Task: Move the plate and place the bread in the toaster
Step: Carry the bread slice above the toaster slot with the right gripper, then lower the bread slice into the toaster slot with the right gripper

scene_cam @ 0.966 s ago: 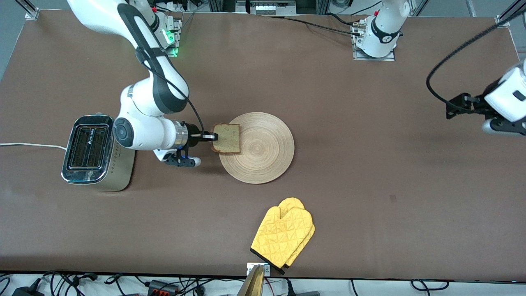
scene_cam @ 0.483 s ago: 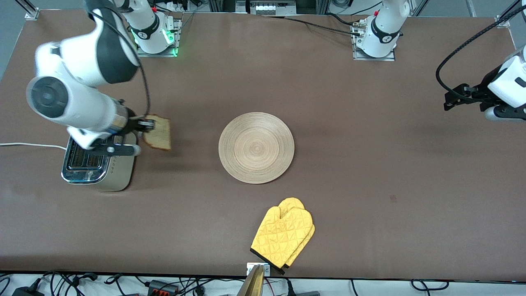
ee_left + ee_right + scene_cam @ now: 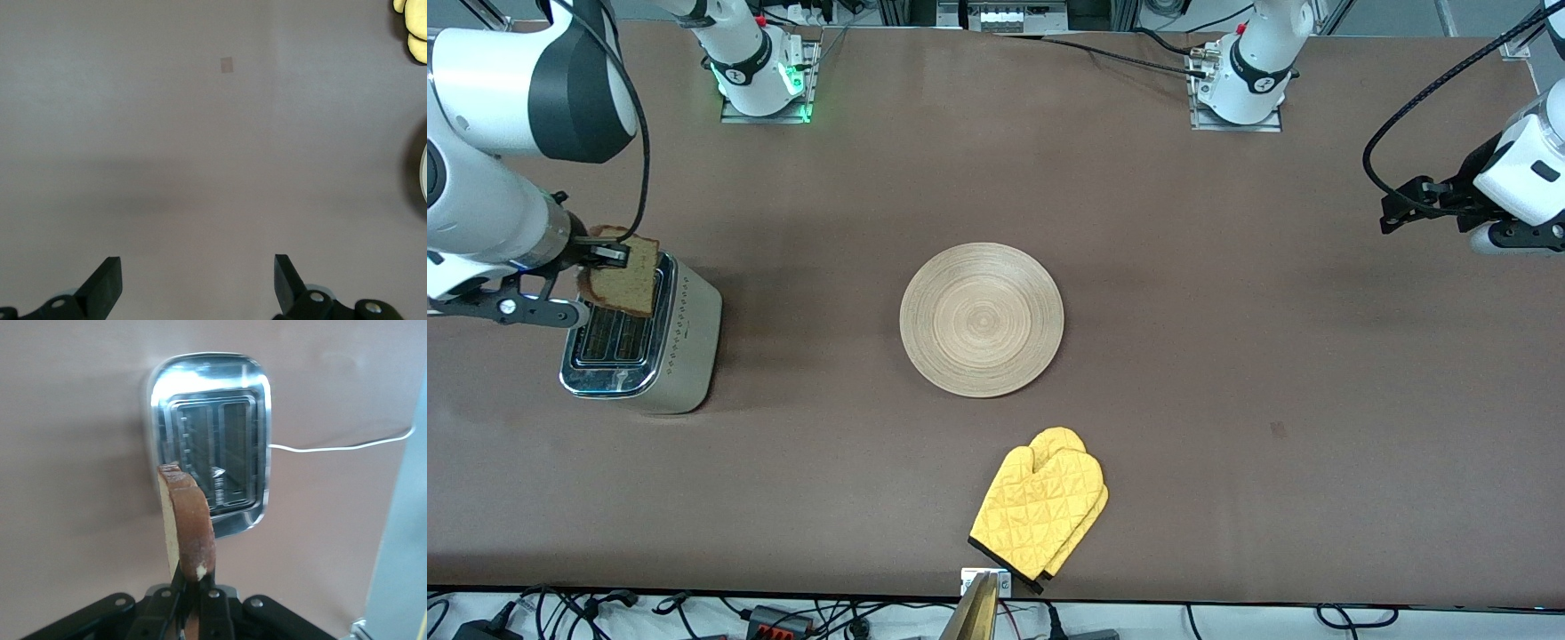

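Brown matting covers the whole table (image 3: 1183,293); cables and power bricks run along its camera-side edge.

Step in hand, as I read it: bread delivery. My right gripper (image 3: 609,256) is clamped on the bread (image 3: 621,283), pinching one crust edge, and hangs over the toaster (image 3: 640,333), above the end of it farther from the front camera. From the right wrist view the slice (image 3: 187,527) stands on edge, roughly parallel to the two slots (image 3: 217,450) but high above them and not yet lined up over either.

Plate (image 3: 982,319) sits mid-table, bare. Yellow oven mitt (image 3: 1040,509) lies at about 5 o'clock from it, nearer the camera. Toaster is at the plate's 9 o'clock, toward the right arm's end.

Left gripper (image 3: 1400,213) waits over bare mat at the left arm's end, fingers (image 3: 107,287) spread wide, holding nothing.

Next move, my judgement: centre the slice over one slot, keep it vertical, descend, then release. Crust catching the chrome rim is the risk.

Writing: no brand legible on the toaster. Each arm's base collar carries a small mark I can't read.
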You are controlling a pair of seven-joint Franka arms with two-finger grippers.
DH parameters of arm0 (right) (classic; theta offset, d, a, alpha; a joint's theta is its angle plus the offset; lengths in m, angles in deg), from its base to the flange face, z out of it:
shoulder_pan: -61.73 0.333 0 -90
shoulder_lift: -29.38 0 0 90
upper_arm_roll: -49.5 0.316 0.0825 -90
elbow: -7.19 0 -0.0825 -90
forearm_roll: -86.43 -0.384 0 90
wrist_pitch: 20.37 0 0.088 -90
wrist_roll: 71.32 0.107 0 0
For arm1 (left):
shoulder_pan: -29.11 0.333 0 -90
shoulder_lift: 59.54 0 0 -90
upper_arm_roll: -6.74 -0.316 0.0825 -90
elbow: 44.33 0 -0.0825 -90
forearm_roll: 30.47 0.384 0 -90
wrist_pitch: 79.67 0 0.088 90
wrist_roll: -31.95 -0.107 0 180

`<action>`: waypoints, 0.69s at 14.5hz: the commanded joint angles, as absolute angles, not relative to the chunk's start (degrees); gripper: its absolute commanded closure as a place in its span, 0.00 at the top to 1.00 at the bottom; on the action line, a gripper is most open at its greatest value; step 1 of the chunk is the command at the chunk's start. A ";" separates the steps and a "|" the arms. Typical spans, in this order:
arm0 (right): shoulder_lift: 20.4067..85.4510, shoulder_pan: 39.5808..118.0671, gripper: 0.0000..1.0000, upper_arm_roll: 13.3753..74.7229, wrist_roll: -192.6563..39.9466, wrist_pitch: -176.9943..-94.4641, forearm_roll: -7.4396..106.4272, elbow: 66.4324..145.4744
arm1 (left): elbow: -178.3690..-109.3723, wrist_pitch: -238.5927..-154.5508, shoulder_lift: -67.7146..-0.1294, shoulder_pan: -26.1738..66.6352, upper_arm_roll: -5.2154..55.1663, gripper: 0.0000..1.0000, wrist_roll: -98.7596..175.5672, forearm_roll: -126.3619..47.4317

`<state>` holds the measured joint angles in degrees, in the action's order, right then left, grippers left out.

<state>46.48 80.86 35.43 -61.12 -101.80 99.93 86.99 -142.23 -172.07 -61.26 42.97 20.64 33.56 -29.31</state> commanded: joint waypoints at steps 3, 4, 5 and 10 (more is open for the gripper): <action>50.37 76.59 0.00 35.08 -67.71 -105.88 100.49 85.33 | -143.56 -172.75 -62.88 42.82 20.62 1.00 34.33 -30.12; 50.56 76.06 0.00 35.08 -67.89 -106.93 100.40 85.50 | -143.56 -172.84 -62.80 42.90 20.54 1.00 34.41 -30.21; 51.08 75.88 0.00 35.17 -67.90 -107.73 99.79 85.51 | -143.65 -173.36 -62.62 42.99 20.28 1.00 34.33 -31.08; 52.58 75.52 0.00 35.08 -67.55 -109.66 95.48 85.51 | -143.56 -173.45 -61.92 43.87 20.10 1.00 34.50 -32.58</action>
<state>52.11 76.08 34.94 -66.87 -109.06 96.59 86.95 -142.34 -172.47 -61.29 43.59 20.22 34.00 -31.53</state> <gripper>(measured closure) 0.907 0.000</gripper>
